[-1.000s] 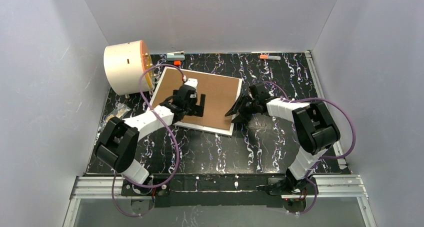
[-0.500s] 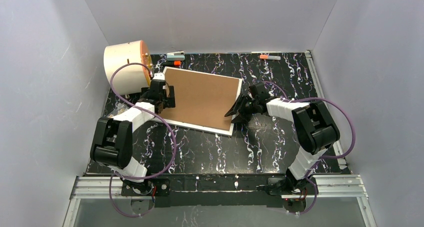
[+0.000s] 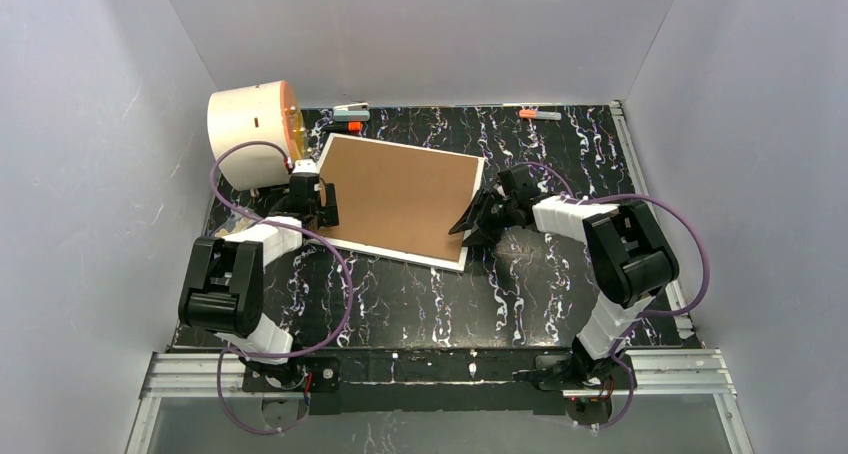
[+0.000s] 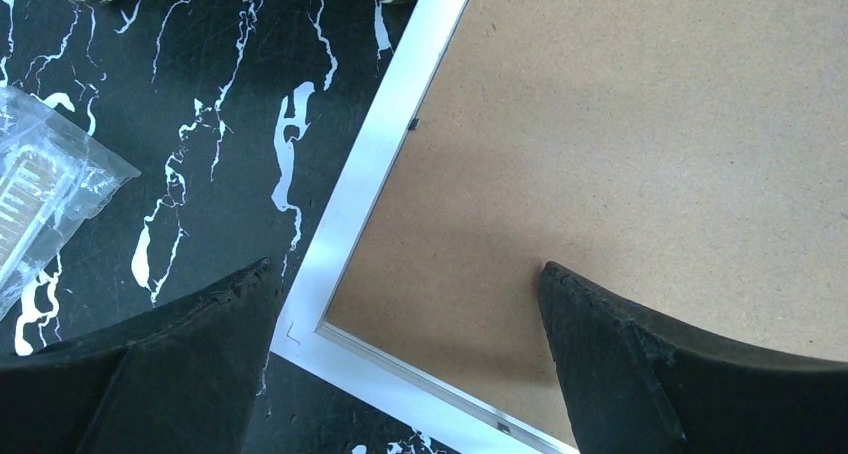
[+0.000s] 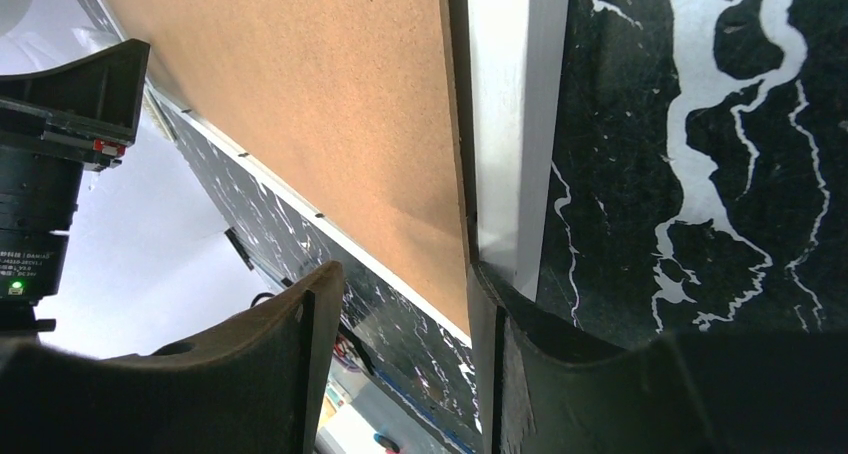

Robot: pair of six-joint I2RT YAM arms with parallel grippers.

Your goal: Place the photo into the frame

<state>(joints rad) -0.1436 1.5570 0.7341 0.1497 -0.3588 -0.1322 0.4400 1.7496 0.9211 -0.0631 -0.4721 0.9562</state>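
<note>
lying back-up on the black marbled table [image 3: 520, 284], the frame [image 3: 400, 194] shows its brown board back inside a thin white rim. it sits slightly askew in the far middle of the table. the left pincer [image 4: 405, 271] hangs over the frame's near-left corner, released and spread wide. one finger is above the bare table just outside the rim, the other above the brown board, and neither touches the frame. the right pincer [image 5: 405, 274] sits at the frame's right edge near its near-right corner, its jaws partly apart and straddling the rim. one finger [image 5: 540, 364] rests against the white edge. the other stands over the board with a gap, so nothing is clamped. a cream cylinder with an orange face [image 3: 250, 134] stands at the far left, just beside the frame's far-left corner. a clear plastic bag [image 4: 50, 204] lies on the table left of the frame. an orange-capped pen [image 3: 540, 114] lies along the far edge.
</note>
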